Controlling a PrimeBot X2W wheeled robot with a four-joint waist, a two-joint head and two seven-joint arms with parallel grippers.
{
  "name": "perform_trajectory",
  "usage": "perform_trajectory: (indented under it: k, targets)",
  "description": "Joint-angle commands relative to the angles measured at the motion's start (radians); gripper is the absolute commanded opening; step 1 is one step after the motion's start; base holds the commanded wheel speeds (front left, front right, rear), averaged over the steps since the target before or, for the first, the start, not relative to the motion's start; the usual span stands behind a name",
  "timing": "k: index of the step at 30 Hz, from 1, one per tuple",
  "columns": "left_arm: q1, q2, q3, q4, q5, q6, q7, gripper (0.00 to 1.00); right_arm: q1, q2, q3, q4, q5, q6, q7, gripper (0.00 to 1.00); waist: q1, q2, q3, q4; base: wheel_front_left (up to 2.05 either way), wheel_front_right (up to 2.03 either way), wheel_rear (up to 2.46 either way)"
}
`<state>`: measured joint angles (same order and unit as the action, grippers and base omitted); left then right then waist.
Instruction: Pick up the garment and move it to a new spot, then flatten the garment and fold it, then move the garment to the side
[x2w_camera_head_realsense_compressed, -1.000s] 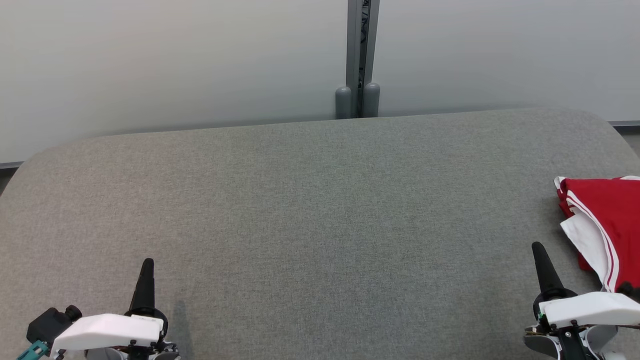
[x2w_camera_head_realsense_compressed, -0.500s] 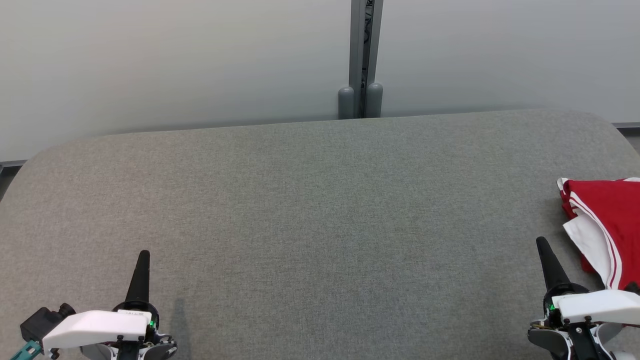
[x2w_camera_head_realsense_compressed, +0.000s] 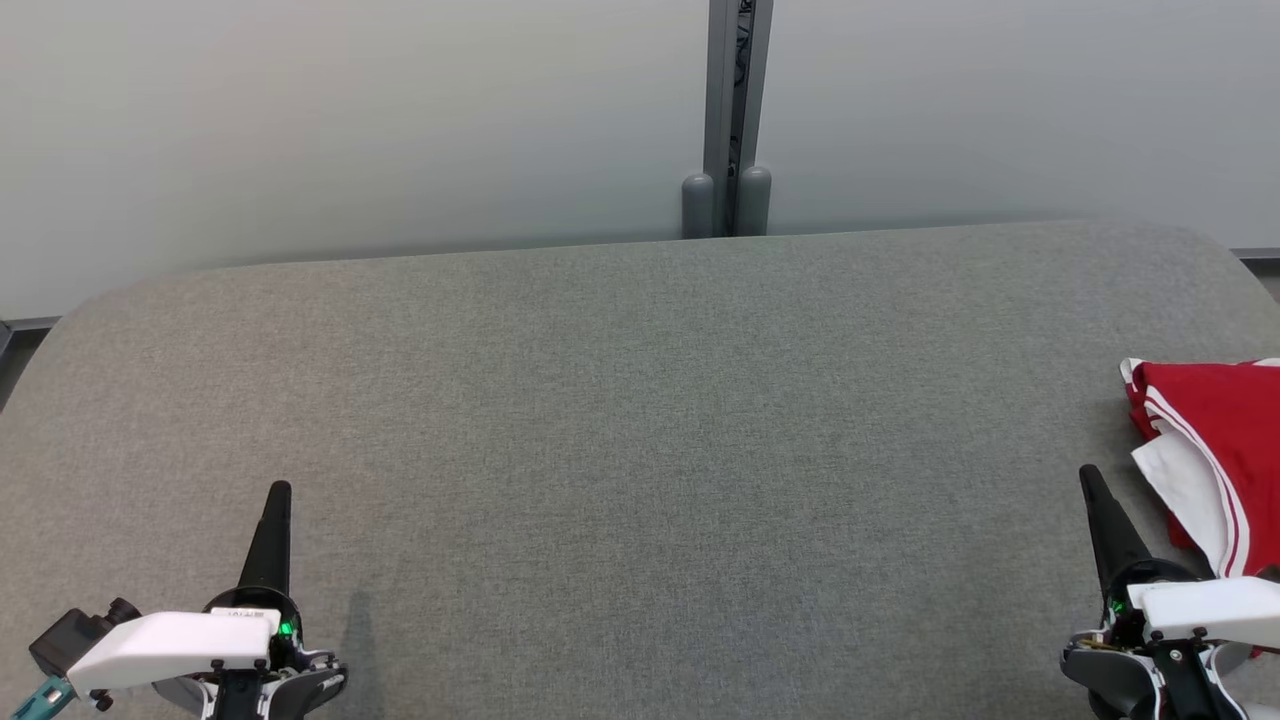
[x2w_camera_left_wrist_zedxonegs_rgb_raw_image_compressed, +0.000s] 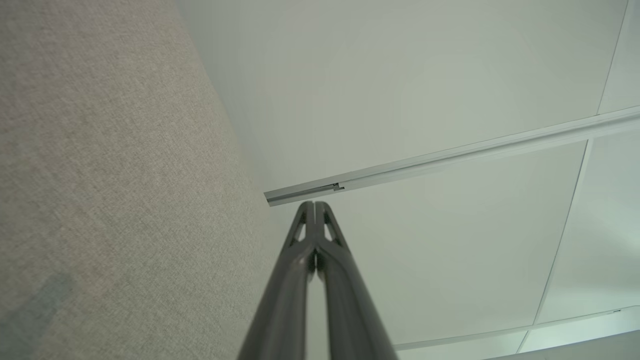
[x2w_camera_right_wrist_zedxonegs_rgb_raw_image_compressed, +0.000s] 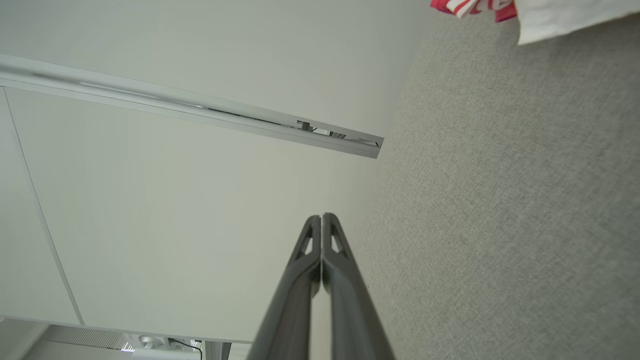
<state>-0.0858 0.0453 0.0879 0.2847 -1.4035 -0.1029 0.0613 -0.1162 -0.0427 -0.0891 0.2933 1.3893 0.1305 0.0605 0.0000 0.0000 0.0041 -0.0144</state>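
The garment (x2w_camera_head_realsense_compressed: 1215, 440) lies at the far right of the grey counter (x2w_camera_head_realsense_compressed: 640, 420), red body uppermost with a white sleeve layer and striped trim showing along its left edge. Its right part runs out of the head view, so whether it overhangs the counter's edge cannot be told. It looks compact and layered, which suggests the fold is done and the move to the side is the step in hand, nearly complete.

The right pincer (x2w_camera_head_realsense_compressed: 1088, 472) is closed and empty, just beside the garment's near-left corner but apart from it. The right wrist view shows its fingers pressed together (x2w_camera_right_wrist_zedxonegs_rgb_raw_image_compressed: 321, 217), with the garment (x2w_camera_right_wrist_zedxonegs_rgb_raw_image_compressed: 560, 15) off to one side. The left pincer (x2w_camera_head_realsense_compressed: 277, 492) is likewise closed on nothing (x2w_camera_left_wrist_zedxonegs_rgb_raw_image_compressed: 314, 205), well away on the left.

To finish well, the right arm should draw clear without brushing the loose white sleeve, since thin fabric would drag and undo the fold.

Nothing blocks either arm. A grey metal post (x2w_camera_head_realsense_compressed: 738, 100) stands against the pale wall behind the counter, well out of reach.
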Motion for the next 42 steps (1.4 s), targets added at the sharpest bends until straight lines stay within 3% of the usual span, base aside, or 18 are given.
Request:
perform_trajectory:
  k: [1, 29, 42]
  targets:
    - [-0.02, 0.006, 0.008, -0.012, -0.021, -0.007, 0.006, 0.0, 0.003, -0.01, -0.006, -0.015, 0.025, 0.0, 0.006, 0.0, 0.0, 0.0, 0.0, 0.001, 0.0, 0.0, 0.0]
    - [-0.03, 0.007, 0.03, -0.044, -0.215, -0.031, 0.056, 0.0, 0.012, -0.012, -0.027, -0.053, 0.231, 0.0, 0.057, 0.0, 0.0, 0.0, -0.001, 0.014, 0.0, 0.0, 0.0]
    - [-0.029, 0.007, 0.029, -0.042, -0.21, -0.03, 0.056, 0.0, 0.012, -0.012, -0.027, -0.052, 0.225, 0.0, 0.057, 0.0, 0.0, 0.0, -0.001, 0.014, 0.0, 0.0, 0.0]
